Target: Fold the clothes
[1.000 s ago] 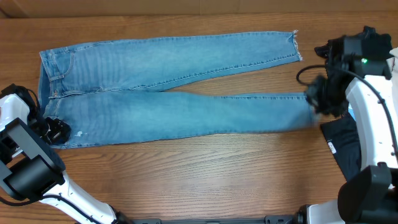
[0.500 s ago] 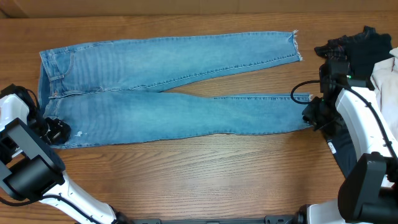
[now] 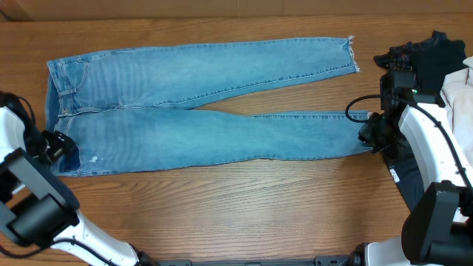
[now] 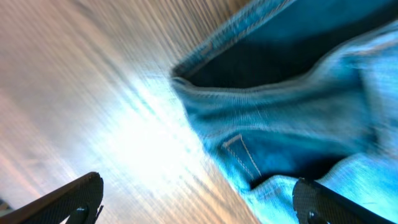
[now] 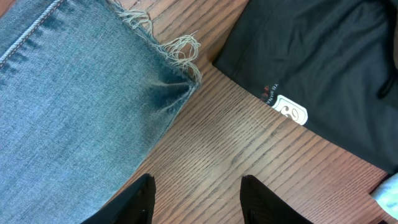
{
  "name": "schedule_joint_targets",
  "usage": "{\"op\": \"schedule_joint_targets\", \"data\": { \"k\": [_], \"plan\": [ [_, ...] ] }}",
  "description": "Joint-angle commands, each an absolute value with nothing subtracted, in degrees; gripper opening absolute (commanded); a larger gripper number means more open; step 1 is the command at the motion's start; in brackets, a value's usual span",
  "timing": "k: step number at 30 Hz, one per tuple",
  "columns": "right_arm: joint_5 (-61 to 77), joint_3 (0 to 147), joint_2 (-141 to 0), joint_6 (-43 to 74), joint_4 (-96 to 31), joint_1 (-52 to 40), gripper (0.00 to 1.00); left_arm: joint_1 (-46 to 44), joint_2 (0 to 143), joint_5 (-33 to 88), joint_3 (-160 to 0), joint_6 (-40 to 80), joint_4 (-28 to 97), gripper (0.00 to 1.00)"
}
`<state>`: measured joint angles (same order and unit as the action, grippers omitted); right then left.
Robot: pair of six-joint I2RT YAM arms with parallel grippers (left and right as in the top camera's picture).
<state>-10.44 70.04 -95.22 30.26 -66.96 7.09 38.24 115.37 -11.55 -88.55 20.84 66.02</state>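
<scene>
The light blue jeans (image 3: 199, 103) lie flat on the wooden table, waistband at the left and both legs running right. My left gripper (image 3: 55, 145) sits at the lower waistband corner. In the left wrist view it (image 4: 199, 202) is wide open over the blurred waistband edge (image 4: 261, 118), its right finger (image 4: 317, 202) above denim and its left over bare wood. My right gripper (image 3: 368, 134) hovers just off the lower leg's frayed hem (image 5: 177, 53). It (image 5: 199, 190) is open, with only wood grain between its fingers.
A dark garment with a white label (image 5: 291, 112) lies right of the hem, also under the right arm (image 3: 410, 177). More dark cloth (image 3: 436, 48) is piled at the far right corner. The table's back edge runs along the top.
My right gripper has opened and let go of the lower leg's hem, which now lies flat. My left gripper has shifted slightly up and left at the waistband corner.
</scene>
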Motion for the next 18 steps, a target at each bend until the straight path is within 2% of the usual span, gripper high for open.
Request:
{"op": "schedule_joint_targets", "data": {
  "k": [1, 6, 11, 14, 18],
  "plan": [
    [-10.2, 69.8, -95.3, 30.0, -66.7, 7.3, 0.48, 38.0, 109.6, -12.5, -90.8, 22.4, 68.5, 1.00],
    [-10.2, 69.8, -95.3, 30.0, -66.4, 7.3, 0.48, 38.0, 109.5, -12.7, -90.3, 26.6, 73.5, 1.00],
    [-10.2, 69.8, -95.3, 30.0, -66.5, 7.3, 0.49, 39.5, 109.5, -12.6, -89.1, 34.8, 73.6, 1.00],
    [-10.2, 69.8, -95.3, 30.0, -66.7, 7.3, 0.49, 42.2, 109.5, -11.3, -87.5, 39.1, 72.0, 1.00],
    [-10.2, 69.8, -95.3, 30.0, -66.6, 7.3, 0.49, 45.5, 109.5, -8.2, -81.9, 39.0, 64.5, 1.00]
  ]
}}
